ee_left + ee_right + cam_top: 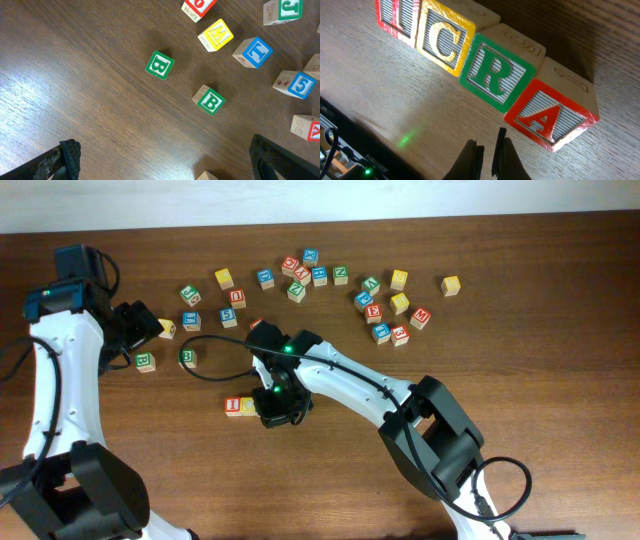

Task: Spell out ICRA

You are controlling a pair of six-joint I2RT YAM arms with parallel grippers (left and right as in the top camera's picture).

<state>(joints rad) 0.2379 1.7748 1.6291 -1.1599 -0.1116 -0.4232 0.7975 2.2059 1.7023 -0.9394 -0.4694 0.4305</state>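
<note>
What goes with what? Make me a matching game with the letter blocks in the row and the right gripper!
Things:
1. C block
2. R block
3. A block
4. right gripper

Colour or state:
a. green
b. shut, holding nothing
c. red
d. yellow

Right pairs: 1-d, 2-a, 3-c, 4-b.
</note>
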